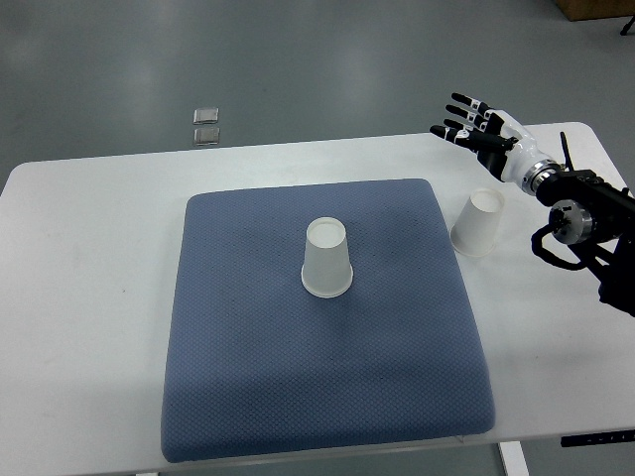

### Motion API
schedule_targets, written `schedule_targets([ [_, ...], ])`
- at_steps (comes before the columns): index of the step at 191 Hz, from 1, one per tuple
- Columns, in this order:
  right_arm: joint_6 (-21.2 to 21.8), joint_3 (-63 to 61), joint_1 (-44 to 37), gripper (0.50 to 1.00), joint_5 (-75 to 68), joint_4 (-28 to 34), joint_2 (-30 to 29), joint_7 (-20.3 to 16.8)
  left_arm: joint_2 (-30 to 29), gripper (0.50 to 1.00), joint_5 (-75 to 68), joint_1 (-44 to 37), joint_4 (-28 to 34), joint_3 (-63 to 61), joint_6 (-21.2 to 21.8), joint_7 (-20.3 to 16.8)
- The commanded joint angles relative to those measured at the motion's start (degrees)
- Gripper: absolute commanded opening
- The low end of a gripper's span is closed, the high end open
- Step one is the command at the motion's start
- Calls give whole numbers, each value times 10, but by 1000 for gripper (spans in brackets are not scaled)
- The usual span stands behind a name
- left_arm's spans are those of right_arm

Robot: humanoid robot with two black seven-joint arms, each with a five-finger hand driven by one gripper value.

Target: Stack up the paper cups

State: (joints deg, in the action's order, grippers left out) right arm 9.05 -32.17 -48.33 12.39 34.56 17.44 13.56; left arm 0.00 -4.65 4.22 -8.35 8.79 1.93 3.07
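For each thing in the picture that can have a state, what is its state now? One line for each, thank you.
Cup on the mat: upside down, standing free, nothing stacked on it.
Cup on the table: upside down, beside the mat's right edge, not held.
Right hand: open, fingers spread, above the table behind that cup, holding nothing.
Blue mat: lying flat on the table.
Left hand: not in view.

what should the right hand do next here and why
Probably lower the right hand onto the paper cup on the bare table. The hand hovers open above and behind it, holding nothing, and that cup sits closest, upside down beside the blue mat. The other cup stands inverted mid-mat, a ready base.
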Motion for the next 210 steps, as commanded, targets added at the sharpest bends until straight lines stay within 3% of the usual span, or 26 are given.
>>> schedule_targets([
  [1,2,2,0,919,0,0,1,0,0,1000,0,0,0,0,0,0],
  [47,11,2,1,919,3,10,6,1,0,1000,0,0,0,0,0,0],
  [86,110,5,0,915,39,70,99,1,0,1000,0,0,0,0,0,-1],
  [126,137,15,-16,913,227,97,163,25,0,1000,0,0,0,0,0,0],
  [170,121,21,-19,907,491,140,197,66,0,1000,0,0,0,0,0,-1],
  [192,90,37,-22,907,576,148,217,79,0,1000,0,0,0,0,0,0],
  [210,88,58,-33,907,631,153,224,87,0,1000,0,0,0,0,0,0],
])
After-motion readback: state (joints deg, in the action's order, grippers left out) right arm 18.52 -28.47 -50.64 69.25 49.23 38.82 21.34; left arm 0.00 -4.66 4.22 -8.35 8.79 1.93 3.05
